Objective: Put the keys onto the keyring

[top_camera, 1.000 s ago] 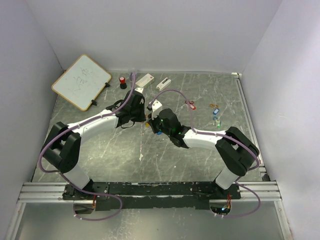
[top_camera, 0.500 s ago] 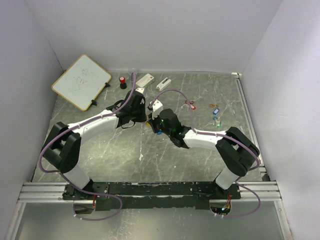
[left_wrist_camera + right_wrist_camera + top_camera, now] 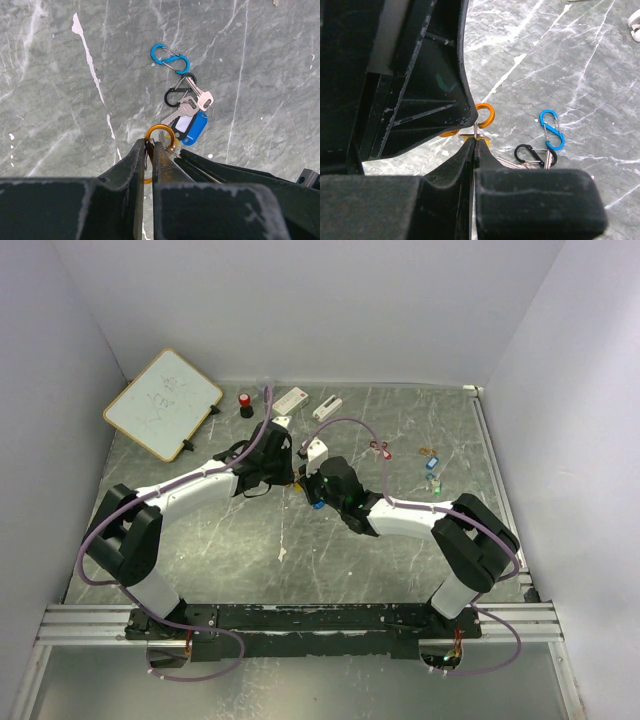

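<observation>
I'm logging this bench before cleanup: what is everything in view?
whiteboard: one, white, far left corner
cylinder: one, black with red cap, beside the whiteboard
blocks: two, white, far edge
loose key tags: several, red, orange, blue, green, right of centre
blue clip: one, on the table
black clip: one, with silver keys and a blue tag
orange clip: one, at centre
thin silver ring: one, against the orange clip
table: one, grey marble
left end effector: pinching the orange clip
right end effector: pinching the thin silver ring
</observation>
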